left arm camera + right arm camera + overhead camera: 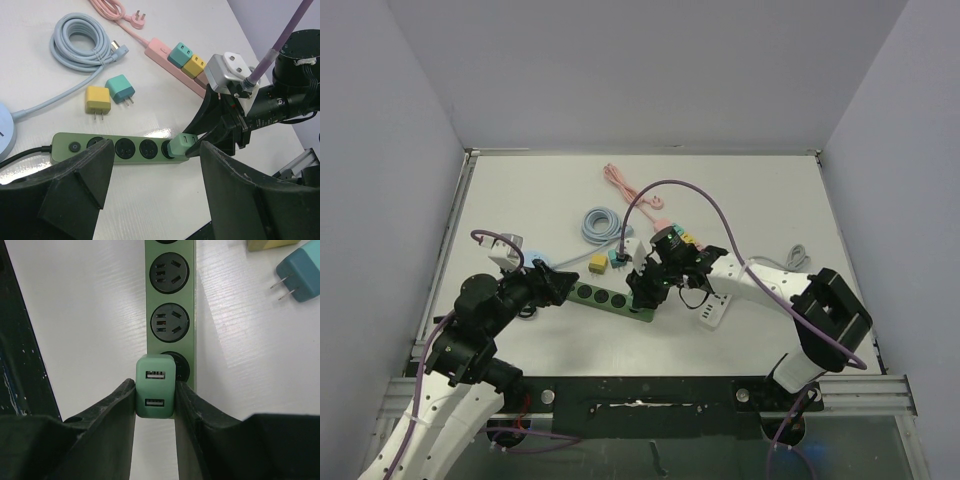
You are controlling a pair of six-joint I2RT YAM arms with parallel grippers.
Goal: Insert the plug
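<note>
White tabletop [740, 200]: right gripper [155, 386] clamped on mint charger [182, 146] at green strip [170, 295]'s end socket [182, 366], left gripper [156, 152] jaws apart; misaligned prongs may jam and shove the strip.

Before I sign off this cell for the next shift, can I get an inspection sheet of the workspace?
Surface: white table, no spills seen.
Job's things: mint charger tilted at green power strip's end socket; seating unclear.
Clutter: loose yellow charger, loose teal charger, pink power strip.
Grippers: right gripper shut on mint charger; left gripper open over the strip.
Cables: coiled blue cable, pink cable.
Surroundings: plain walls; metal rails along the table edges.
</note>
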